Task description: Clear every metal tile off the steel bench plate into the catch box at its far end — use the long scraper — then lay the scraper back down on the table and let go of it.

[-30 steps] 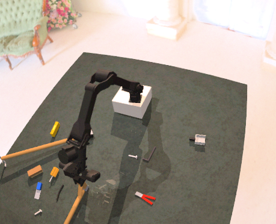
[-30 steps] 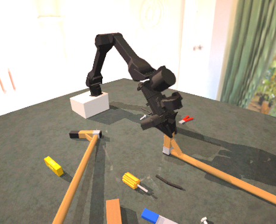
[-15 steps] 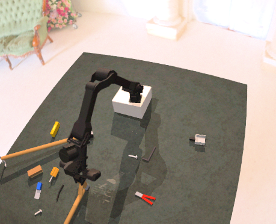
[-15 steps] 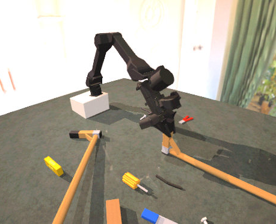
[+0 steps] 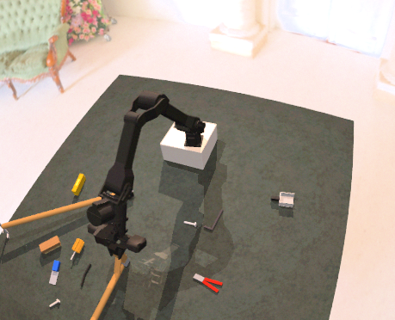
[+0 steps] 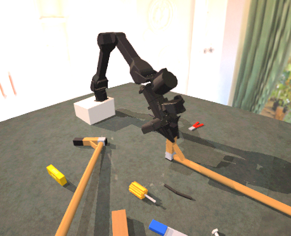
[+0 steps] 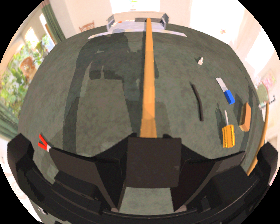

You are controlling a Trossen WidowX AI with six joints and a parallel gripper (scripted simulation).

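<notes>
My gripper (image 5: pixel 119 255) (image 6: pixel 172 138) (image 7: pixel 153 165) is shut on the black end of the cross-grip of the long scraper (image 5: pixel 106 292) (image 6: pixel 232 183) (image 7: pixel 149 80). The scraper's wooden shaft leads away from the arm, and its shadow lies beside it on the table. The grip's grey joint hangs low near the table in the exterior view. In the wrist view the shaft's far end overlaps the pale steel bench plate (image 7: pixel 133 30) and the grey-walled catch box (image 7: pixel 165 21) at the top. The blade and any tiles are too small to tell there.
Another long wooden tool (image 5: pixel 52 212) (image 6: pixel 83 181) with a forked metal end lies at the left. Near the scraper lie a yellow screwdriver (image 5: pixel 77 246) (image 6: pixel 138 190) (image 7: pixel 228 136), dark stick (image 5: pixel 85 275) (image 6: pixel 178 192) (image 7: pixel 197 102), blue-handled tool (image 5: pixel 55 267) (image 7: pixel 229 96) and red pliers (image 5: pixel 212 284) (image 7: pixel 43 142).
</notes>
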